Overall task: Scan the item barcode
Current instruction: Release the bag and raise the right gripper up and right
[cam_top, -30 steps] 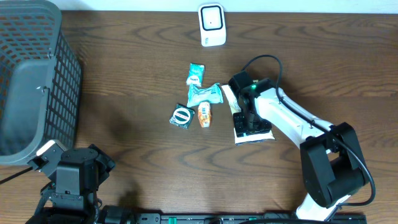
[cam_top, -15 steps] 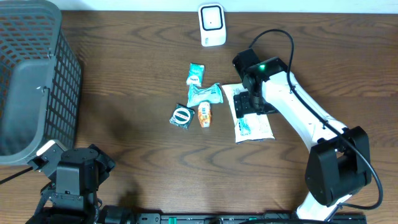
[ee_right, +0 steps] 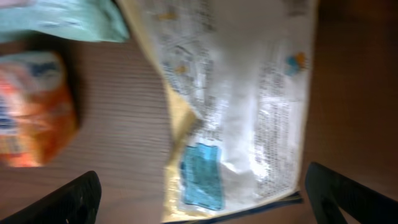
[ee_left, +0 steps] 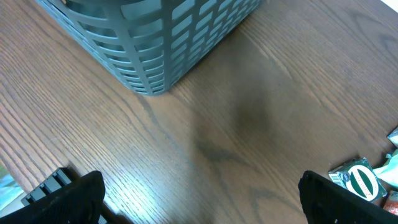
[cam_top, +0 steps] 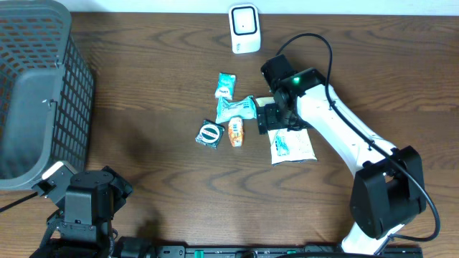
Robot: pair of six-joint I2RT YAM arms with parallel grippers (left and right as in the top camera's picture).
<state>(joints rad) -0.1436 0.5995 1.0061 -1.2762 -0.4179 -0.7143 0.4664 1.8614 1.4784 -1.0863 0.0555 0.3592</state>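
A white printed packet [cam_top: 292, 145] with a blue patch [ee_right: 202, 174] lies flat on the wooden table. My right gripper [cam_top: 275, 118] hovers above its far half, open, with the packet [ee_right: 249, 106] showing between the two dark fingertips [ee_right: 62, 200] and nothing held. The white barcode scanner [cam_top: 244, 29] stands at the table's far edge. My left gripper [ee_left: 199, 202] is open over bare wood near the front left, far from the items.
A grey mesh basket [cam_top: 39, 86] fills the left side. Beside the white packet lie an orange packet [cam_top: 236, 132], a pale teal pouch [cam_top: 235, 109], a small teal packet [cam_top: 226, 84] and a round green-and-white pack [cam_top: 209, 133].
The right gripper has opened, let go of the white packet and moved back and left toward the pile. The packet still lies partly covered. The left arm has not moved.
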